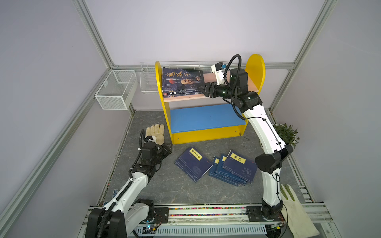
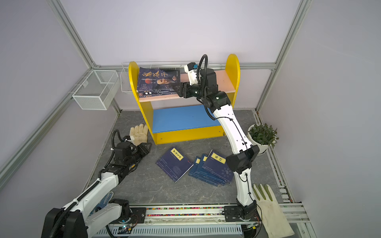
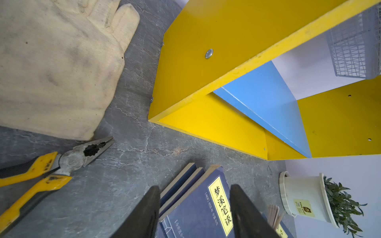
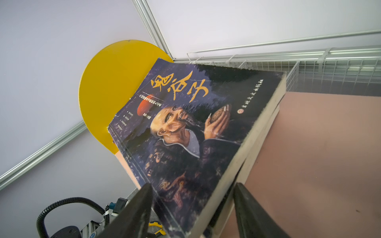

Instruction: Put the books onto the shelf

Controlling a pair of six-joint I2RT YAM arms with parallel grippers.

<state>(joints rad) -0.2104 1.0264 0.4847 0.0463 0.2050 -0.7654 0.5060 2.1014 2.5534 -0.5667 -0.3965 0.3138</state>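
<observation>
grey tabletop (image 1: 165, 189) | navy books (image 1: 239, 167) flat | right gripper (image 1: 203, 88) around paperback (image 1: 181, 79) on shelf (image 1: 206, 118)

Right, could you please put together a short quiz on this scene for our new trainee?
1. True or false: the blue lower board of the yellow-sided wooden shelf is bare.
2. What lies beside the beige fabric glove? A yellow-handled pliers, B scissors, C a cup.
3. Which gripper reaches the dark glossy paperback on the pink upper board?
Key: 1 true; 2 A; 3 the right gripper.
</observation>
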